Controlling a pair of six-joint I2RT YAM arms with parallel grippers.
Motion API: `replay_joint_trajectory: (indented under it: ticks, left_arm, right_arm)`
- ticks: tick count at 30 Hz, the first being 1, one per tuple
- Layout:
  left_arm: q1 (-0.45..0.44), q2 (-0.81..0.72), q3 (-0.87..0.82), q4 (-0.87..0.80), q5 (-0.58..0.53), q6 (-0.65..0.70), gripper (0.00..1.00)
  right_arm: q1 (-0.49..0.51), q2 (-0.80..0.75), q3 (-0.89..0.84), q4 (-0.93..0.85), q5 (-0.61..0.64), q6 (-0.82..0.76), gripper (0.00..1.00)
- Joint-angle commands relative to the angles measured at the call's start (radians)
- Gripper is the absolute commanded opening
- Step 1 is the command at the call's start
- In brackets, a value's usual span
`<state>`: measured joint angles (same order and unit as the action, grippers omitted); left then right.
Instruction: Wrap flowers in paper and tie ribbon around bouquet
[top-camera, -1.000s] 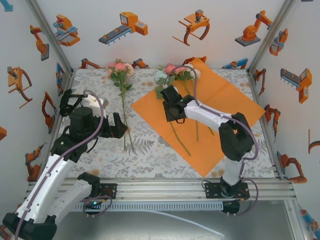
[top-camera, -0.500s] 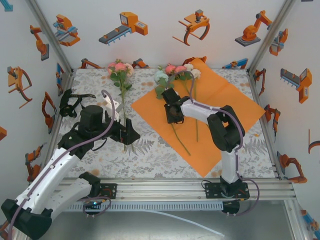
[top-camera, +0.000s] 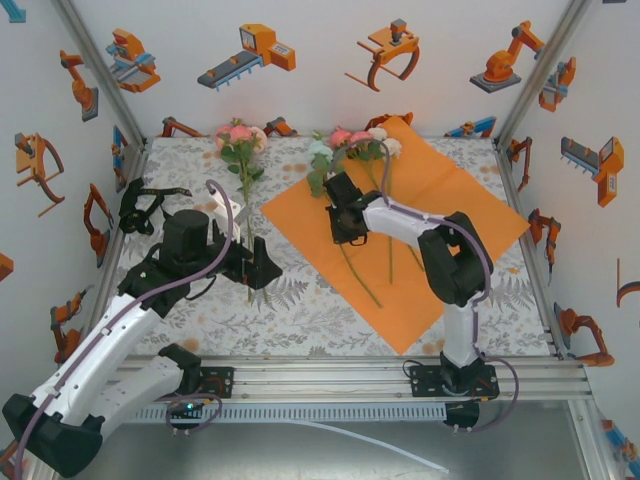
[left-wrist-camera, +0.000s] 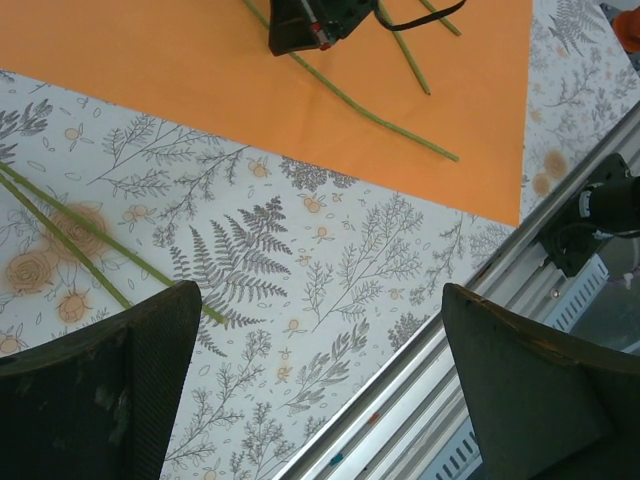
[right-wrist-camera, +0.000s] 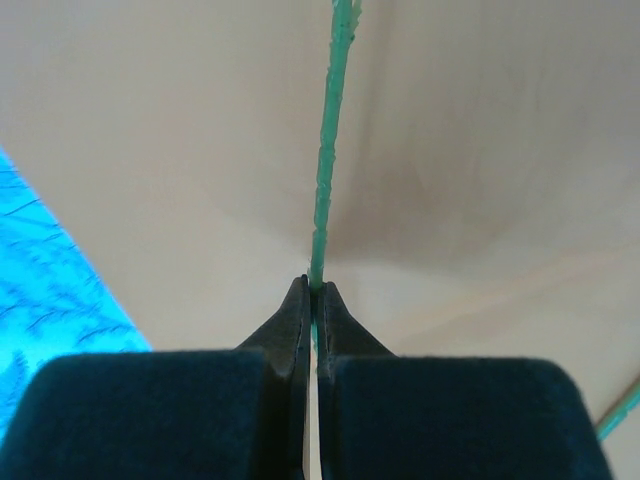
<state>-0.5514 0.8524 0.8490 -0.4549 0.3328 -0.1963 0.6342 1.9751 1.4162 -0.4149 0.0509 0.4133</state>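
At the far-left edge of the leaf-patterned bench (top-camera: 300, 315) lies the narrow black fabric ribbon (top-camera: 140, 208), loosely looped. Right of it the left fingers (left-wrist-camera: 100, 390) stand wide apart and empty, over the near ends of the thin stems of a loose pink-and-green flower bunch (top-camera: 240, 140) — its blooms lie at the far edge. Further right the large bright orange paper sheet (top-camera: 450, 215) lies flat, with pink, cream and pale green flowers (top-camera: 350, 145) at its far-left corner. The right fingers (right-wrist-camera: 300, 330) are pressed together on one thin green stem (right-wrist-camera: 325, 180) — low over the paper.
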Motion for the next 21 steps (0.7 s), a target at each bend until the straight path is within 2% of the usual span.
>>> replay_joint_trajectory:
  ticks: [1, 4, 8, 11, 14, 17, 21]
  left_arm:
    - [-0.007, -0.013, 0.019, 0.032, -0.023, 0.006, 0.97]
    - [-0.008, -0.015, 0.013, 0.044, -0.026, -0.001, 0.97]
    - [-0.008, -0.013, 0.016, 0.056, -0.005, 0.001, 0.97]
    - [-0.013, -0.013, 0.013, 0.08, 0.042, -0.002, 0.97]
    - [-0.022, -0.018, 0.006, 0.104, 0.067, -0.009, 0.97]
    - [-0.028, -0.019, 0.001, 0.113, 0.062, -0.012, 0.97]
    - [-0.031, -0.008, -0.003, 0.117, 0.045, -0.012, 0.97]
  right_arm:
    - [-0.001, -0.145, 0.015, 0.006, -0.002, -0.018, 0.0]
    - [-0.001, -0.229, -0.006, 0.014, 0.06, -0.017, 0.0]
    - [-0.013, -0.325, -0.027, 0.016, 0.23, -0.035, 0.0]
    - [-0.085, -0.364, -0.053, 0.015, 0.309, -0.024, 0.0]
    - [-0.207, -0.377, -0.103, 0.065, 0.27, -0.004, 0.0]
    - [-0.316, -0.316, -0.091, 0.102, 0.122, -0.065, 0.0]
    - [-0.378, -0.18, -0.018, 0.097, 0.056, -0.145, 0.0]
